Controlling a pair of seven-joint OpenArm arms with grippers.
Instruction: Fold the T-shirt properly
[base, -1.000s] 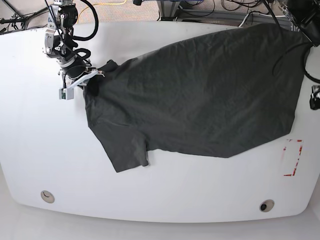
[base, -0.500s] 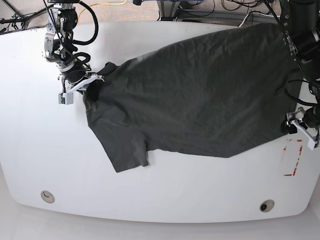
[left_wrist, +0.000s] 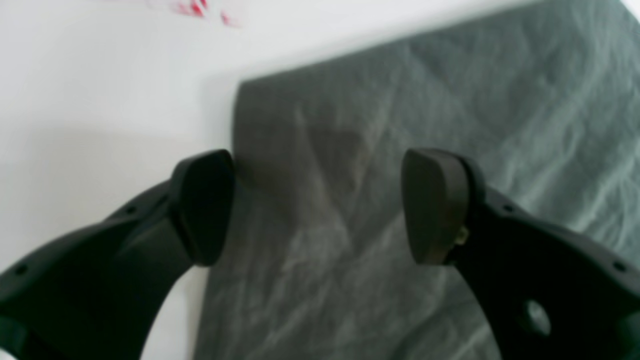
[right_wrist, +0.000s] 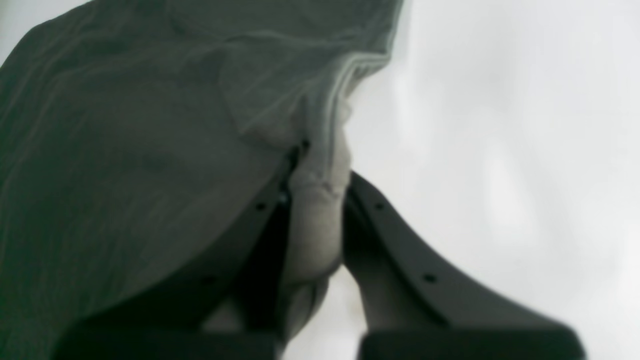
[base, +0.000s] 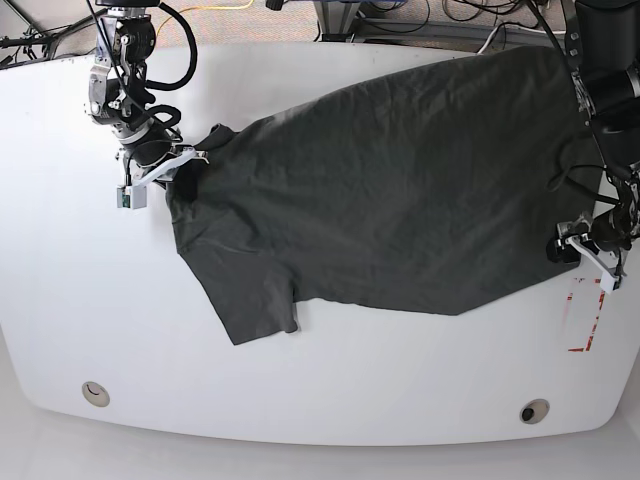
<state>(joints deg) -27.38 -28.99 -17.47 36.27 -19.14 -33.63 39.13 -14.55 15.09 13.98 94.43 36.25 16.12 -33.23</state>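
Shirt: one T-shirt (base: 400, 190), spread on the white table (base: 80, 300).
Right gripper (right_wrist: 315, 200): clamped on its far-left edge.
Left gripper (left_wrist: 317, 207): jaws apart over the right corner.
Nearby: red marks (base: 588, 315).

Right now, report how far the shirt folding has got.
Done: the T-shirt lies spread open on the table, with no fold made yet. In hand: the right gripper is shut on bunched fabric at one edge, while the left gripper hangs open over the opposite corner, near the red marks, gripping nothing. Left: grasp that corner, then every fold.
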